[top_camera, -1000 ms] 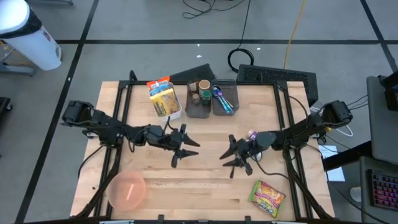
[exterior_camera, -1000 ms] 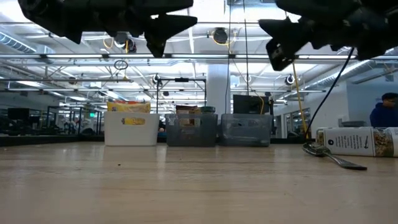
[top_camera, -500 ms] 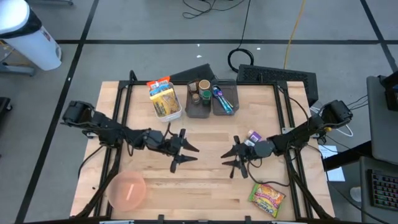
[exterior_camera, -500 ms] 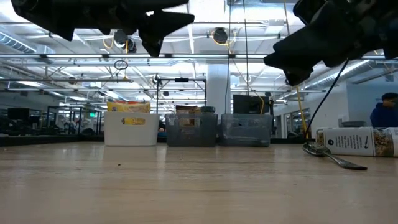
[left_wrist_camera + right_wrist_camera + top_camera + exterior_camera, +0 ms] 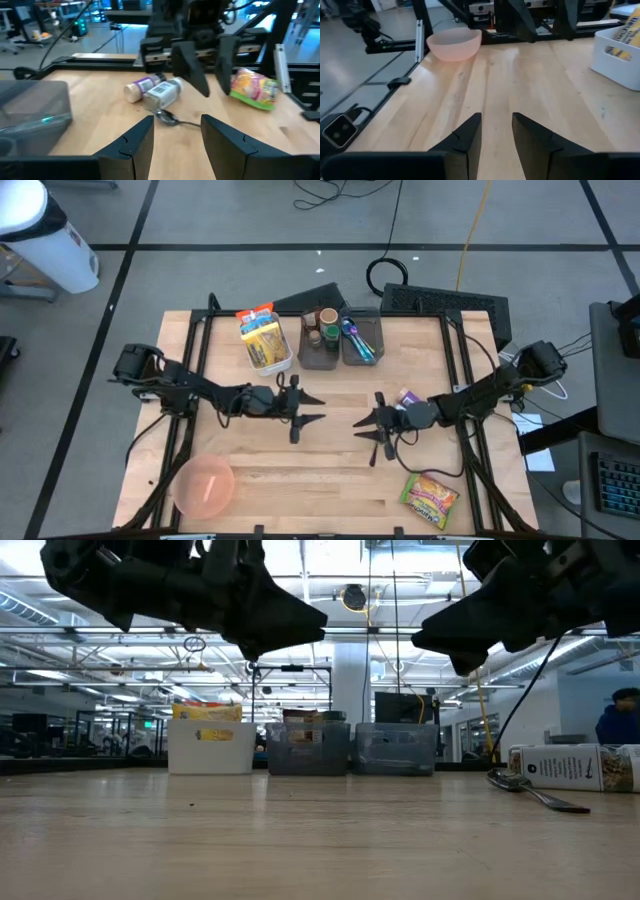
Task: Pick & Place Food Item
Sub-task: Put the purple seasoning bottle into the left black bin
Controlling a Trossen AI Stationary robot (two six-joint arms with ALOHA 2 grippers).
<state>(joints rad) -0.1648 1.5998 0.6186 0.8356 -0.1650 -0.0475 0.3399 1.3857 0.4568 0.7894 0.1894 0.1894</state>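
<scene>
The food item, a yellow, green and pink snack packet (image 5: 430,497) (image 5: 252,87), lies flat on the table near its front right corner. A pink bowl (image 5: 205,485) (image 5: 454,42) stands at the front left. My left gripper (image 5: 318,409) (image 5: 177,145) hovers above the table's middle, open, with nothing between its fingers, pointing toward the right arm. My right gripper (image 5: 364,438) (image 5: 496,137) hovers facing it, a short way to the right, open with a narrower gap and likewise with nothing in it. In the low view both grippers (image 5: 300,625) (image 5: 440,635) hang well above the tabletop.
A white bin (image 5: 266,342) with snack packets and two grey bins (image 5: 320,340) (image 5: 361,340) stand at the far edge. A small labelled bottle (image 5: 155,92) (image 5: 575,767) and a spoon (image 5: 172,118) lie under the right arm. Bare wood lies between the grippers and the front edge.
My left gripper has sunk and gone a little toward the table's right, rolling at the wrist, so that it looms larger in the low view. My right gripper has turned at the wrist and tipped down slightly, sinking and shifting a little.
</scene>
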